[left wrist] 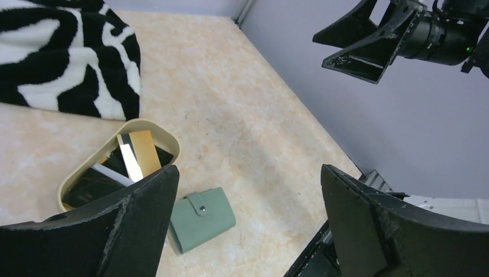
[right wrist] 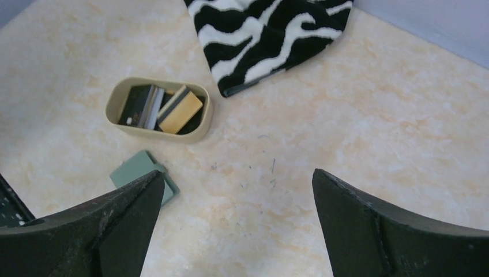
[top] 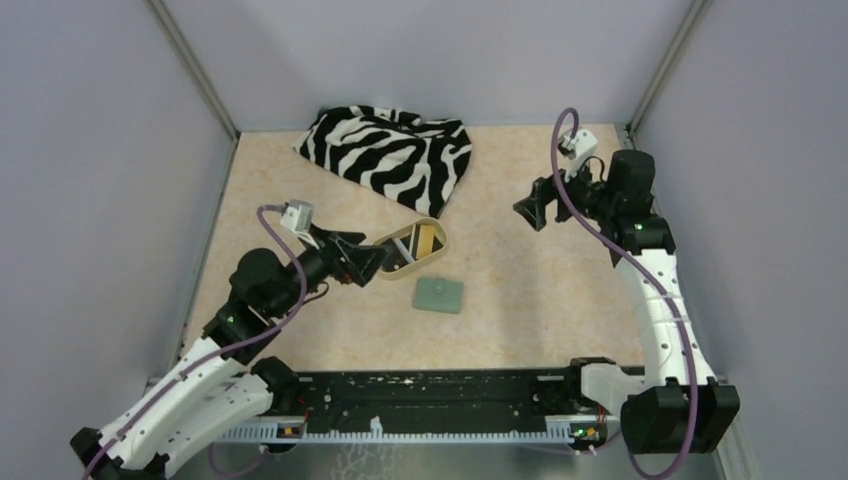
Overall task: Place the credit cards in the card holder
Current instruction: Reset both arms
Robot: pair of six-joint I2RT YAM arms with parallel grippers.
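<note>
The sage-green card holder (top: 439,294) lies shut and flat on the table, its snap tab showing in the left wrist view (left wrist: 203,218); it also shows in the right wrist view (right wrist: 136,173). The credit cards (top: 422,240), black, gold-yellow and whitish, lie overlapping inside a tan oval dish (top: 440,255) just behind the holder (left wrist: 138,153) (right wrist: 167,109). My left gripper (top: 372,262) is open and empty, hovering just left of the dish. My right gripper (top: 528,210) is open and empty, raised above the table to the right of the dish.
A black-and-white zebra-striped cloth (top: 392,150) lies bunched at the back of the table behind the dish. Grey walls close in the left, back and right sides. A black rail (top: 430,400) runs along the near edge between the arm bases.
</note>
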